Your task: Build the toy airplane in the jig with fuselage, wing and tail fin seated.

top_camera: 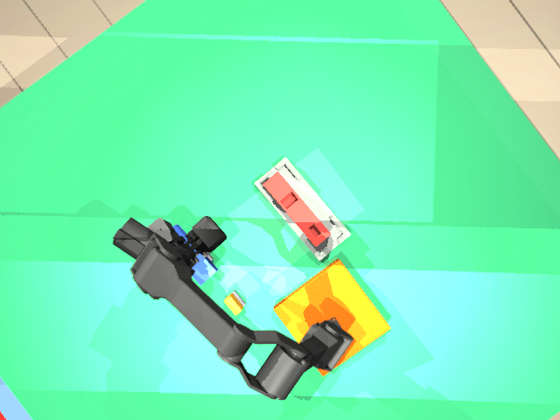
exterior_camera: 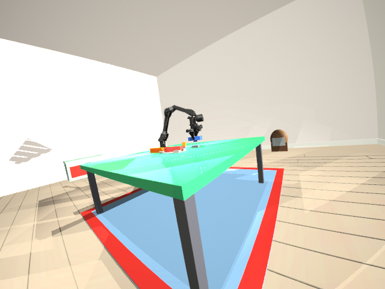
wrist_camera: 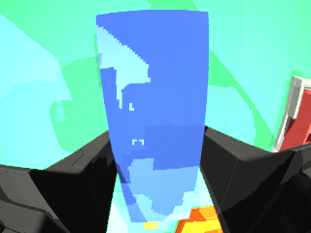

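Note:
My gripper (top_camera: 192,248) (exterior_camera: 194,136) (wrist_camera: 155,130) is shut on the blue wing (top_camera: 204,269) (exterior_camera: 199,137) (wrist_camera: 155,58), with one finger on each long side. The wing hangs roughly level above the table; its tab is hidden. The red fuselage (top_camera: 300,214) (exterior_camera: 174,149) (wrist_camera: 301,121) lies lengthwise in the white cradle (top_camera: 316,203) (wrist_camera: 297,83), with both top sockets visible and empty. Whether it sits fully flat is unclear. The small yellow tail fin (top_camera: 234,303) (exterior_camera: 184,144) (wrist_camera: 151,225) stands apart, between the arm and the orange-yellow square.
The orange-yellow square block (top_camera: 361,311) (exterior_camera: 156,150) (wrist_camera: 200,225) lies under the arm's base, near the cradle's lower end. A small grey piece (exterior_camera: 195,146) shows on the table below the wing in the exterior view. The arm's links pass close to the tail fin in the top view.

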Available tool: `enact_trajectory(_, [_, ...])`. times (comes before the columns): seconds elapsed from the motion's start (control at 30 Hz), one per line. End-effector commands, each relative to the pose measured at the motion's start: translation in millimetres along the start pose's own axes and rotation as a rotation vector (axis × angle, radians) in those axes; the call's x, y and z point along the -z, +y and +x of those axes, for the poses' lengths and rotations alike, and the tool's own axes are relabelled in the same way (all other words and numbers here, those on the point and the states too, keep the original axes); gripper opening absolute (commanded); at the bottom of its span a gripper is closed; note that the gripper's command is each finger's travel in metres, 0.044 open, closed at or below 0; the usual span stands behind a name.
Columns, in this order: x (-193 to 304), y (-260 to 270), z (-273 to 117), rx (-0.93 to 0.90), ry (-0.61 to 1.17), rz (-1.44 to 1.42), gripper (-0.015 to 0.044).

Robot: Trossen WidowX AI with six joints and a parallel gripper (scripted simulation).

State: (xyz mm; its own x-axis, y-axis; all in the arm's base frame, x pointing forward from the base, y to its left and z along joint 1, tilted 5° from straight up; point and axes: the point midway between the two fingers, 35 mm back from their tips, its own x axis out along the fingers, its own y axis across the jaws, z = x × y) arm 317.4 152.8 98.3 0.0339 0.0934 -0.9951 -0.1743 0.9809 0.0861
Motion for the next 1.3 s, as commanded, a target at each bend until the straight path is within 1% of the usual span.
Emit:
enact_trajectory(0.0, [-1, 0, -13, 0.002, -0.004, -0.004, 0.0000])
enact_trajectory(0.67, [6, -2, -75, -0.002, -0.005, -0.001, 0.0000])
enact_trajectory(0.8, [5, -7, -75, -0.001, -0.005, -0.031, 0.0000])
enact_trajectory(1.27, [2, -50, -65, 0.002, -0.003, -0.312, 0.0000])
